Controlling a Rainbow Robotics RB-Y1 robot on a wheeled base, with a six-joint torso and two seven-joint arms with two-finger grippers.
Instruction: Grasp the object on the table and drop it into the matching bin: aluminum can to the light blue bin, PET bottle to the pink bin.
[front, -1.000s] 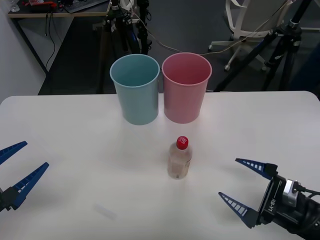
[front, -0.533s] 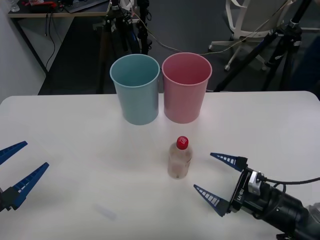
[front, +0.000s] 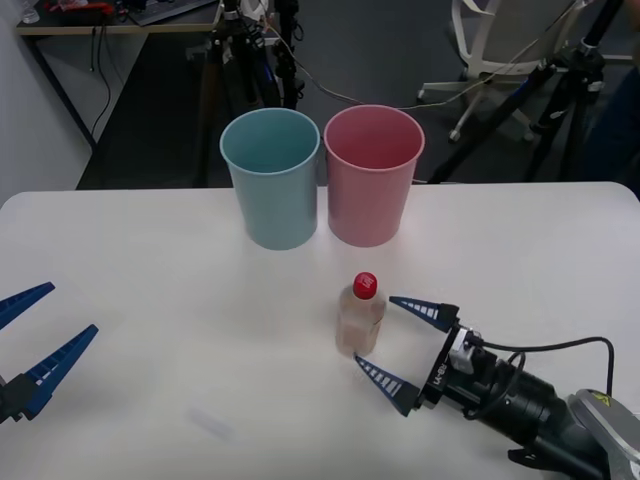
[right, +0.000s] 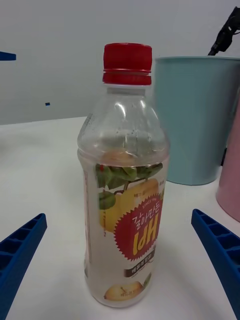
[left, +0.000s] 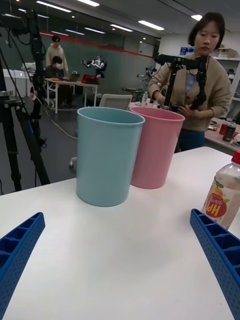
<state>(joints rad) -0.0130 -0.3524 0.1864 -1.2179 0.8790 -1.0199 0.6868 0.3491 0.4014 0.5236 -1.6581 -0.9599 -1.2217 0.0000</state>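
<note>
Front view: the bottle (front: 360, 317) stands upright on the white bench (front: 150, 270), in front of the pink bin (front: 372, 175) and apart from it. The blue bin (front: 271, 178) stands just beside the pink one, on its left. The right hand (front: 398, 342) lies low over the bench with its two fingers spread wide, their tips reaching either side of the bottle's lower body; no contact is evident. The left hand (front: 36, 337) sits at the bench's left edge, fingers apart and holding nothing, well away from the bottle.

Right wrist view: the bottle (right: 124, 190) is centred between the spread blue fingers (right: 218, 252), label facing the camera, red cap (right: 127, 63) screwed on. It looks empty or nearly so.

Left wrist view: both bins stand ahead on the bench, with the bottle (left: 223, 195) off to one side.

Assessment: the bottle is judged light, thin-walled and smooth, so it may tip if nudged and dent or slip under a hard squeeze. The labelled mid-body, below the shoulder, offers the straightest sides for a hold. Destination: pink bin.
</note>
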